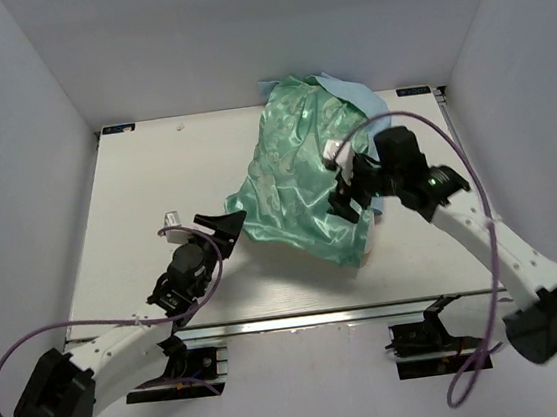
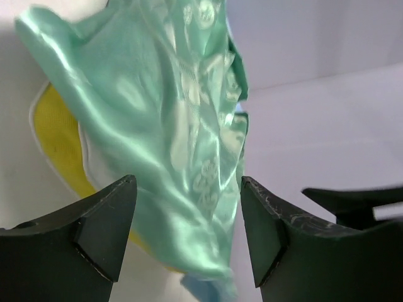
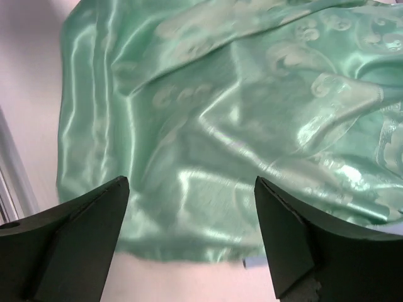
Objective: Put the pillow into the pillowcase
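Note:
The pillowcase (image 1: 299,171) lies crumpled on the table's right half, shiny mint-green side up, with its light blue face showing at the back (image 1: 347,88). It covers most of the pillow, whose cream-edged yellow corner (image 2: 55,135) sticks out beneath the cloth. My left gripper (image 1: 222,226) is open at the pillowcase's near-left corner. In the left wrist view a fold of the satin (image 2: 182,145) hangs between the spread fingers (image 2: 189,189), which do not pinch it. My right gripper (image 1: 346,199) is open above the pillowcase's right side, its fingers (image 3: 192,185) wide apart over the satin (image 3: 239,113).
The white table (image 1: 147,198) is enclosed by pale walls at the left, back and right. An aluminium rail (image 1: 301,317) runs along the near edge. A purple cable (image 1: 453,148) loops over the right arm, and another (image 1: 32,342) trails by the left arm's base.

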`<control>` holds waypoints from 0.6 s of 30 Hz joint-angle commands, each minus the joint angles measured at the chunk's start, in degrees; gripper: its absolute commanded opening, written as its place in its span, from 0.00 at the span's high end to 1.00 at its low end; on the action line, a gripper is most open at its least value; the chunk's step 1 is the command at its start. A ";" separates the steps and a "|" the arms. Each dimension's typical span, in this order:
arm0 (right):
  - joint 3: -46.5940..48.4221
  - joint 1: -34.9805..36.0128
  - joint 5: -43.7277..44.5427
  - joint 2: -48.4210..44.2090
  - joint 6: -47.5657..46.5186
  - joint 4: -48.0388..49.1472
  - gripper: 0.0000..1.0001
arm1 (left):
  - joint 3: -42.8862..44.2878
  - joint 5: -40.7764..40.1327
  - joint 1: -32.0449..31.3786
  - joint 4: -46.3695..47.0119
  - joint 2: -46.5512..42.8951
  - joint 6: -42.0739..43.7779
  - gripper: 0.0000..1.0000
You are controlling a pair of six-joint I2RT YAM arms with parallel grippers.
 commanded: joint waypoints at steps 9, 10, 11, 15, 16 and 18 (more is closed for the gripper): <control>-19.39 1.17 1.17 -14.84 -15.34 -4.70 0.11 | 1.35 6.24 -17.37 -23.30 3.22 -15.76 0.28; -20.18 1.34 0.74 -14.93 -14.29 -4.35 0.11 | 2.49 5.54 -20.77 -21.99 7.41 -16.73 0.30; -20.45 1.61 0.64 -14.93 -14.28 -4.34 0.10 | 2.50 5.53 -22.37 -21.63 7.46 -17.34 0.30; -23.52 4.50 5.36 -15.72 -13.57 0.11 0.10 | 3.56 3.96 -27.21 -15.14 16.83 -18.58 0.31; -24.57 5.21 6.52 -15.81 -13.92 1.53 0.11 | 3.55 3.60 -28.61 -11.81 18.34 -19.28 0.31; -27.12 6.53 8.89 -15.29 -15.58 4.78 0.11 | 3.81 3.42 -29.67 -8.72 23.42 -19.81 0.31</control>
